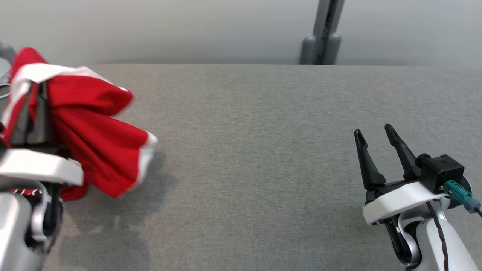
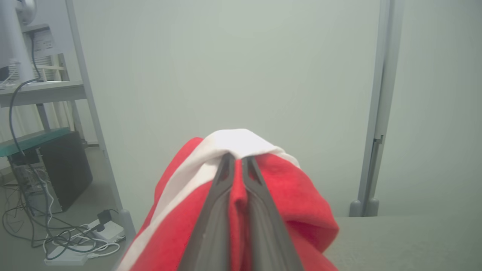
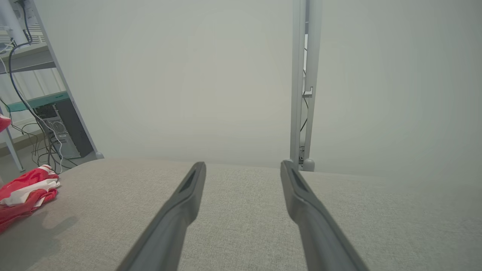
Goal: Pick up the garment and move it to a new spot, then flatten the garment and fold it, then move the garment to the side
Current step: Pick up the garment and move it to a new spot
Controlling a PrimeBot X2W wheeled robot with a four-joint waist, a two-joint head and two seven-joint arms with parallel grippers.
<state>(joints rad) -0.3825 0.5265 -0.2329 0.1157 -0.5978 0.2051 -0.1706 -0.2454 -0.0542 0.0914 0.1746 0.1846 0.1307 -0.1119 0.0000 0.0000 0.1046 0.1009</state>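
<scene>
The desk [image 1: 263, 169] is the largest thing before us, and the garment [image 1: 94, 124] hangs over its far left side. It is a red piece with white bands. We judge this to be the first step, the carry to a new spot. The cloth is bunched and drooping, not spread out. Its lowest folds hang clear of the desk near the left edge.

The left gripper [image 2: 237, 162] is clamped on the garment, its two dark fingers pressed together on a white band, with red cloth spilling down both sides. A pinch at one point like this lets the rest hang free, which suits lifting but leaves all the flattening to do. The right gripper [image 1: 372, 131] waits low at the right, well apart from the garment. Its fingers are spread wide and hold nothing. We take it to be kept back until a second corner needs catching.

The desk is covered in a grey woven fabric, matte and even, and the garment casts a soft shadow on it. Behind it stands a plain pale wall [image 1: 188, 30] with a grey post [image 1: 323, 34] on two rounded feet. Off to the left are a metal shelf [image 2: 41, 90], a dark computer case [image 2: 66, 165] and loose cables [image 2: 56, 233] on the floor.
</scene>
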